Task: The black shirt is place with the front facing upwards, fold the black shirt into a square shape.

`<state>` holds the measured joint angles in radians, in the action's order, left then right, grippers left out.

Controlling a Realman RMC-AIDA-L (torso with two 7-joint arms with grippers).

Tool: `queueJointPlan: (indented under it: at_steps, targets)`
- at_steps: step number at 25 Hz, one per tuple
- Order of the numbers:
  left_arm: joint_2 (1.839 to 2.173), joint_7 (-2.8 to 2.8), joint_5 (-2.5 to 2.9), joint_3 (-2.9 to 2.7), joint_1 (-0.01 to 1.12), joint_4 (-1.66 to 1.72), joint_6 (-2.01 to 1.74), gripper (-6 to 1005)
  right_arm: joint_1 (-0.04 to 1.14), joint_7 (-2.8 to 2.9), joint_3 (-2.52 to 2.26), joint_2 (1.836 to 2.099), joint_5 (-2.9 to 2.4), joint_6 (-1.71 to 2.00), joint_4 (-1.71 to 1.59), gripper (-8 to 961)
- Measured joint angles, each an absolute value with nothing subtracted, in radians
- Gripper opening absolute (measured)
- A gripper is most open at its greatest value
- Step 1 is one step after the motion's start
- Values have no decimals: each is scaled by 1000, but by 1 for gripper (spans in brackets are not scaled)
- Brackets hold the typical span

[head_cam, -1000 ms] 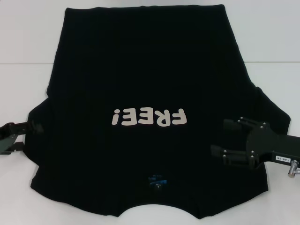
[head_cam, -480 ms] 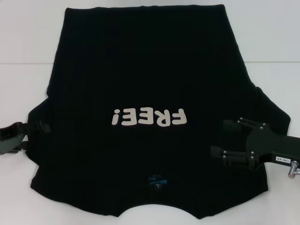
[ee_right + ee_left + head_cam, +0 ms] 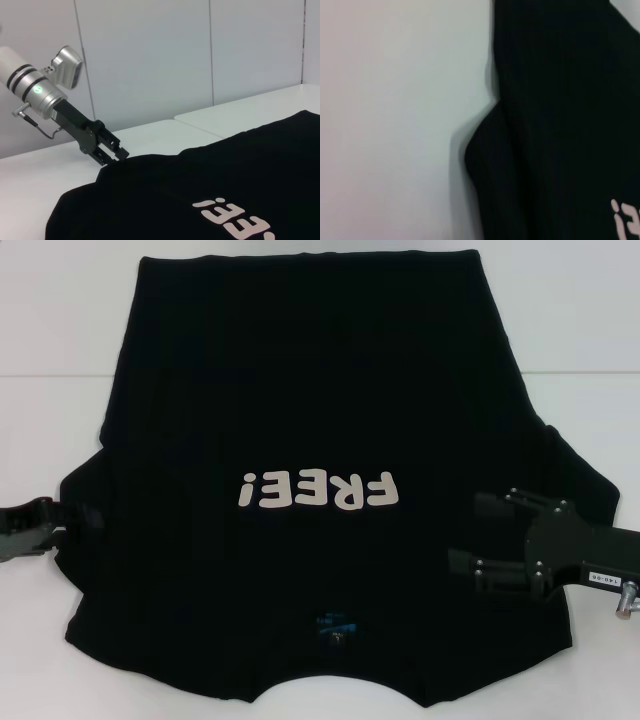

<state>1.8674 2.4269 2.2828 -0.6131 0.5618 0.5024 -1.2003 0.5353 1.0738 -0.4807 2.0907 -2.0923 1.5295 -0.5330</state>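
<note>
My left gripper (image 3: 88, 512) touches the left sleeve edge; I cannot tell its spread. The black shirt (image 3: 300, 400) lies flat, matte, on the smooth white table (image 3: 50, 350). My right gripper (image 3: 470, 532) hovers wide above the right sleeve.

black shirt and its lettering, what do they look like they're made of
The black shirt looks like soft matte knit cloth, probably cotton: it lies limp and shows faint fine ribbing. The cream FREE! lettering looks like a flat, smooth print or transfer with crisp edges; which one cannot be told.
</note>
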Motion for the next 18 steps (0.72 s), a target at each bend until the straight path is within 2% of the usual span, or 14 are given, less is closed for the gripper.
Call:
queueJointPlan:
  at_steps: [4, 9, 15, 17, 18]
  targets:
    - [1873, 2432, 2303, -639, 566, 511, -1180, 687, 537, 1074, -480, 2091, -2092, 1534, -534, 914]
    - [1874, 2443, 2306, -643, 568, 513, -1167, 446, 536, 1074, -480, 2091, -2092, 1535, -533, 914]
    - [1872, 2444, 2307, -649, 571, 520, -1159, 232, 535, 1074, -480, 2091, -2092, 1536, -531, 914]
    - [1872, 2444, 2307, -652, 573, 519, -1159, 17, 534, 1074, -480, 2091, -2092, 1536, -531, 914]
    - [1873, 2444, 2307, -653, 573, 519, -1158, 17, 534, 1074, -480, 2091, -2092, 1536, -531, 914]
